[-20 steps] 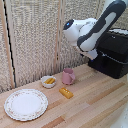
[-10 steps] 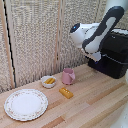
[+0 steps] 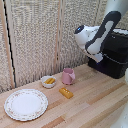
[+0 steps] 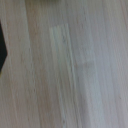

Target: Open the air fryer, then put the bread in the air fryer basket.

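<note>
The air fryer [image 3: 114,59] is a large black box at the exterior view's right, on the wooden table [image 3: 85,107]. My white and grey arm [image 3: 95,37] reaches down in front of its near face. The arm's end [image 3: 96,56] sits against the black front, and I cannot make out the fingers or the handle there. The bread [image 3: 66,92] is a small golden-yellow block lying on the table, well away from the arm. The wrist view shows only blurred wood [image 4: 70,65] and a dark fingertip [image 4: 2,50] at one edge.
A pink cup [image 3: 68,76] stands just behind the bread. A white bowl [image 3: 48,81] with orange-yellow bits sits beside the cup. A patterned plate [image 3: 26,104] lies at the exterior view's left. A reed screen [image 3: 40,35] backs the table.
My arm has moved toward the exterior view's right and lower, closer to the air fryer's front. The bread, cup, bowl and plate have not moved.
</note>
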You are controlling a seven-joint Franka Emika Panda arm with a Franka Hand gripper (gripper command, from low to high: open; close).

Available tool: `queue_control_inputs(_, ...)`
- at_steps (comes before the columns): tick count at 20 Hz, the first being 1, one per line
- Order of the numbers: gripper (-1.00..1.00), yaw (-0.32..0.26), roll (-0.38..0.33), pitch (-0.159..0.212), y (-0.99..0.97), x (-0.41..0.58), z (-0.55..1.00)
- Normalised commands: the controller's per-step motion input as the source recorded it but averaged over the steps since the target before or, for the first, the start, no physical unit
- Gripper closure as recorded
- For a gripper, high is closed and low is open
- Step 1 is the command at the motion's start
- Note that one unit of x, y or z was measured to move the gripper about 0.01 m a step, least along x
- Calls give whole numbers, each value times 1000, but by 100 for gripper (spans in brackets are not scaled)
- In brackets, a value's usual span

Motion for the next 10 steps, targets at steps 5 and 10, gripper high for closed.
queue_control_inputs(5,-100,164,-151,1,-516,-47,0)
queue_control_inputs(10,-100,138,-162,68,-465,-146,13)
